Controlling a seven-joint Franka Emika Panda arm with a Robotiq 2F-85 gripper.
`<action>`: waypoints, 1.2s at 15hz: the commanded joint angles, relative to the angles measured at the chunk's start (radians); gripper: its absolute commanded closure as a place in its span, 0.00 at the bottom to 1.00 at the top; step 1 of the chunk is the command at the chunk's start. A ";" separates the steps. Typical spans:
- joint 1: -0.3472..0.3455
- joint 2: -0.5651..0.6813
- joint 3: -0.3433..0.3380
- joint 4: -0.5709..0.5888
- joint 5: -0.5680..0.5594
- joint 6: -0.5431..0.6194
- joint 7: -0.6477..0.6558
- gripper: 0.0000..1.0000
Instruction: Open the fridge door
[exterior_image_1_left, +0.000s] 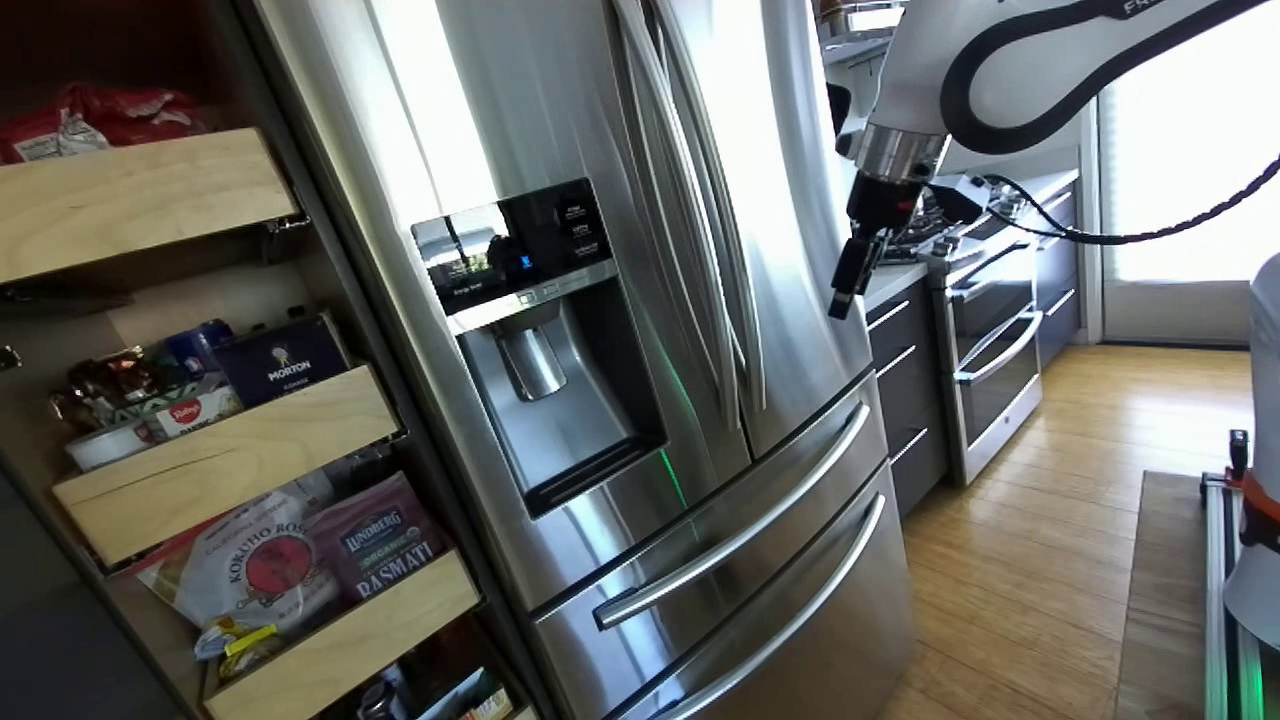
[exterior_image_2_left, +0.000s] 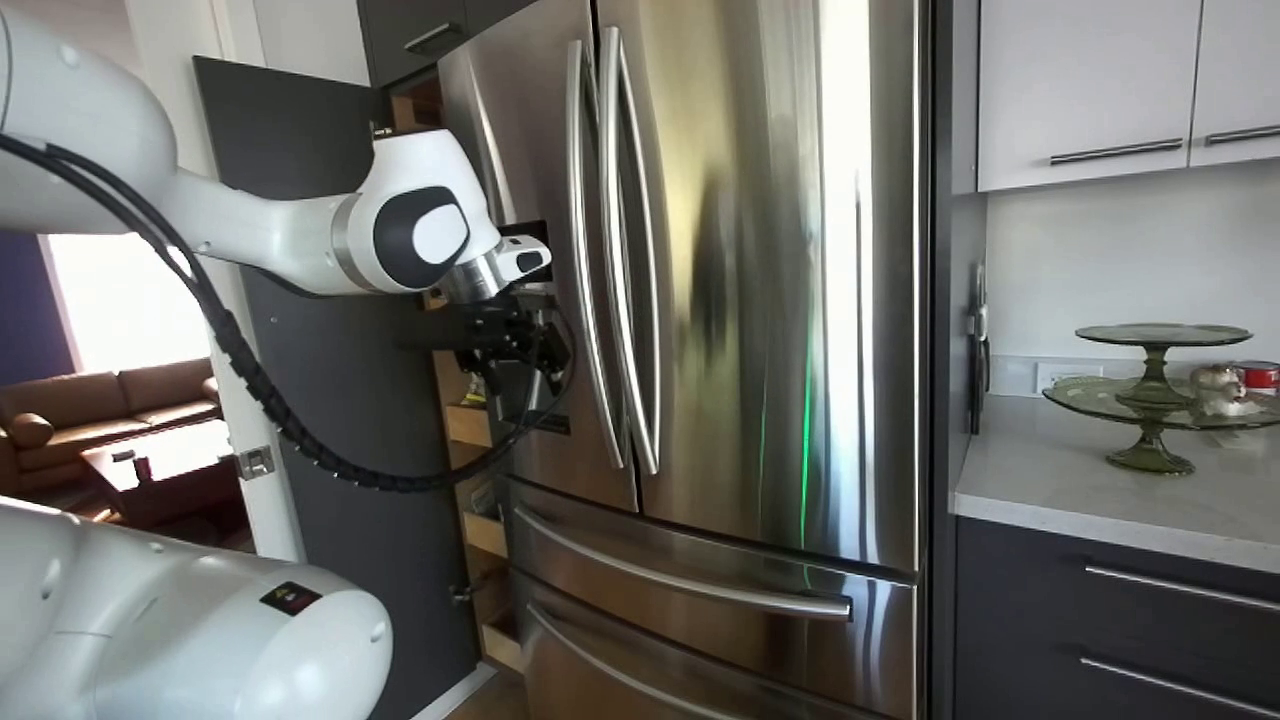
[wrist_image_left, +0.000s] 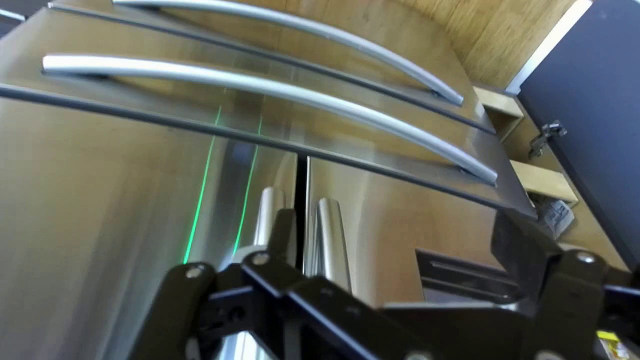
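My end effector (wrist_image_left: 395, 216) has its two black fingers (wrist_image_left: 522, 245) spread wide apart, and I hold nothing. The fridge door (exterior_image_1_left: 650, 330) is the tall shiny one with the black water panel (exterior_image_1_left: 560, 235) and its small blue light (exterior_image_1_left: 526, 262). It is closed, right beside a plain steel door (exterior_image_2_left: 760, 300). The fridge door's long bar handle (wrist_image_left: 334, 240) stands next to the plain door's handle (wrist_image_left: 270, 212). In the wrist view, the long bar shows between my fingers, farther off than they are. In an exterior view, my fingers (exterior_image_1_left: 853, 270) are apart from it. Under both doors are steel drawers (exterior_image_1_left: 840, 640) with bars (wrist_image_left: 280, 91) that go across. Past the fridge door's edge are wooden shelves (exterior_image_1_left: 230, 465) with a dark blue MORTON box (exterior_image_1_left: 283, 358) and a purple LUNDBERG bag (exterior_image_1_left: 370, 535). On the plain door's side, two green glass stands (exterior_image_2_left: 1160, 335), one on top of the other, rest on a pale surface (exterior_image_2_left: 1050, 480).
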 joint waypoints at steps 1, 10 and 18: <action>0.015 0.112 0.016 0.082 -0.017 0.139 -0.008 0.00; 0.026 0.231 0.003 0.181 -0.048 0.386 -0.047 0.00; 0.046 0.298 -0.021 0.202 -0.040 0.579 -0.080 0.00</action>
